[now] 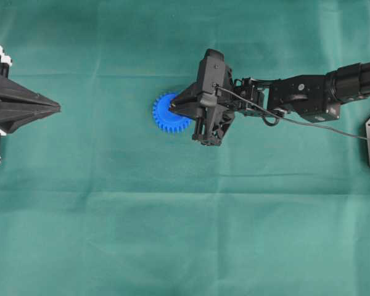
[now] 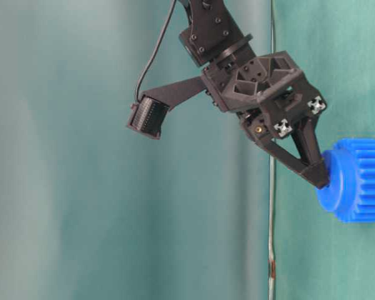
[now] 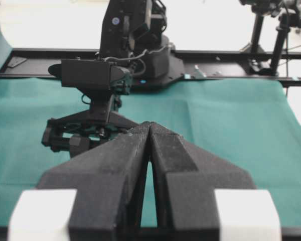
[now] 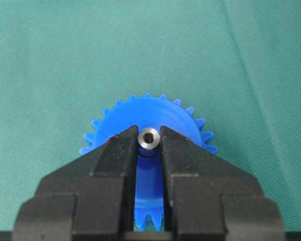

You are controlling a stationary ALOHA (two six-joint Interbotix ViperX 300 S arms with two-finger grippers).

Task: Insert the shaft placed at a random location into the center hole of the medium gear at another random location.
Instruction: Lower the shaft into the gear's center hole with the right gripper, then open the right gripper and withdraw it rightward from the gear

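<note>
Black fingers of the right claw (image 4: pixel 149 138) fill the lower half of the right wrist view, pinching the shaft (image 4: pixel 149 137), a small silver pin seen end-on, between their tips. Directly behind it lies the medium gear (image 4: pixel 150 118), bright blue, flat on the green-covered counter (image 4: pixel 50 60). From overhead, the gear (image 1: pixel 168 113) sits just left of centre, the right claw covering its 3 o'clock edge. At 9 o'clock the left claw (image 1: pixel 57 108) rests closed, holding nothing.
</note>
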